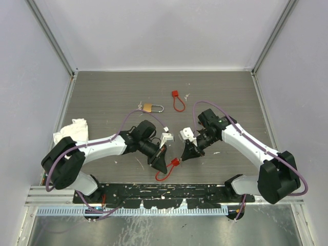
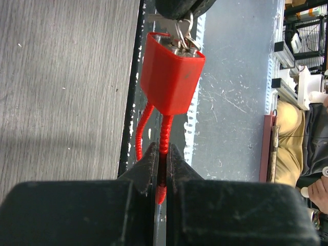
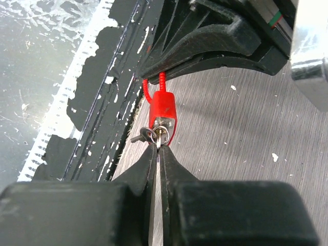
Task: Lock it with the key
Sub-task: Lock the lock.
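Two claws work together: left gripper (image 2: 162, 154) clamps the red padlock (image 2: 171, 77) by its cable (image 2: 165, 130); right gripper (image 3: 158, 148), closed on the key (image 3: 160, 134), should twist squarely, without sideways pull.

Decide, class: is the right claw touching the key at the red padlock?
Touching. The right wrist view shows the right claw pinching the key just below the red padlock, with no gap.
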Robot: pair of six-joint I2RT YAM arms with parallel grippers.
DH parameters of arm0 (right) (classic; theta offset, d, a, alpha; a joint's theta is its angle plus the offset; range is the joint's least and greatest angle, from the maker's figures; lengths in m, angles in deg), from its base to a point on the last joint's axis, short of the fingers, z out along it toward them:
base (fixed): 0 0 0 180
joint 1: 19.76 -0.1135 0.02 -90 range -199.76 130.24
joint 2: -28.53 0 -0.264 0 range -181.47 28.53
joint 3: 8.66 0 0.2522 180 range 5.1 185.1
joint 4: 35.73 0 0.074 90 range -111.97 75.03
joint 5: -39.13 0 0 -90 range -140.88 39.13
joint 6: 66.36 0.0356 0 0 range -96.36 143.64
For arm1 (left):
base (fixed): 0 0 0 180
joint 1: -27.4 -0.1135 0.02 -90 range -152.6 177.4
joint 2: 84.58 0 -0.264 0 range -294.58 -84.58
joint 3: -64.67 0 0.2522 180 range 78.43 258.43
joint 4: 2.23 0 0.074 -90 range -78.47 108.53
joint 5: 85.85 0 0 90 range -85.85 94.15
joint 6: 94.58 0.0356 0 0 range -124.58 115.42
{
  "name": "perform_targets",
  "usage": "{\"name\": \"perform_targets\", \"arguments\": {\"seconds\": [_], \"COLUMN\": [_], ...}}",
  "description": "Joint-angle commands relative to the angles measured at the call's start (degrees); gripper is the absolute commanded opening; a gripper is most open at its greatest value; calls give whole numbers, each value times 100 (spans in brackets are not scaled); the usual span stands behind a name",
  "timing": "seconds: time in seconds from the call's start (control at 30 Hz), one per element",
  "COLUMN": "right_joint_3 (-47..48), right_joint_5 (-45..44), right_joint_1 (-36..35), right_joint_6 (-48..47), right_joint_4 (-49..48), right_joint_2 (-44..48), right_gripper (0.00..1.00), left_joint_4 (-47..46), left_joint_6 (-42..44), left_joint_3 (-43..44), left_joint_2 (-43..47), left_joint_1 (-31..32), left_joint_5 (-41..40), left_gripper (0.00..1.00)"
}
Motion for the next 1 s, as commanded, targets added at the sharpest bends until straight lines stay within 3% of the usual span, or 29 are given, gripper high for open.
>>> {"name": "perform_targets", "arguments": {"seconds": [0.0,0.23,0.4,0.53,0.63,0.7,0.83,0.97], "right_joint_3": [252,559,455,301,572,864,913,278], "right_joint_5": [140,-124,-648,-968,-780,-457,154,-613], "right_joint_1": [-47,-104,-596,-794,-730,-612,-399,-402], "right_joint_6": [-346,-1589,-2072,-1542,101,691,-51,203], "right_joint_4": [321,1225,1099,401,22,388,1543,467], "right_joint_2": [11,120,530,961,690,217,-249,720], "right_gripper": [4,1,1,1,1,1,1,1], "left_joint_4": [-20,195,220,434,622,774,1137,949], "left_joint_6": [120,219,195,317,402,509,740,596], "left_joint_3": [281,376,487,589,619,629,696,621], "left_joint_2": [197,147,2,-222,-282,-210,-67,-181], "left_joint_1": [9,5,9,5,10,46,93,85], "left_joint_5": [96,126,397,558,255,-184,-818,-328], "left_gripper": [0,0,0,0,0,0,0,0]}}
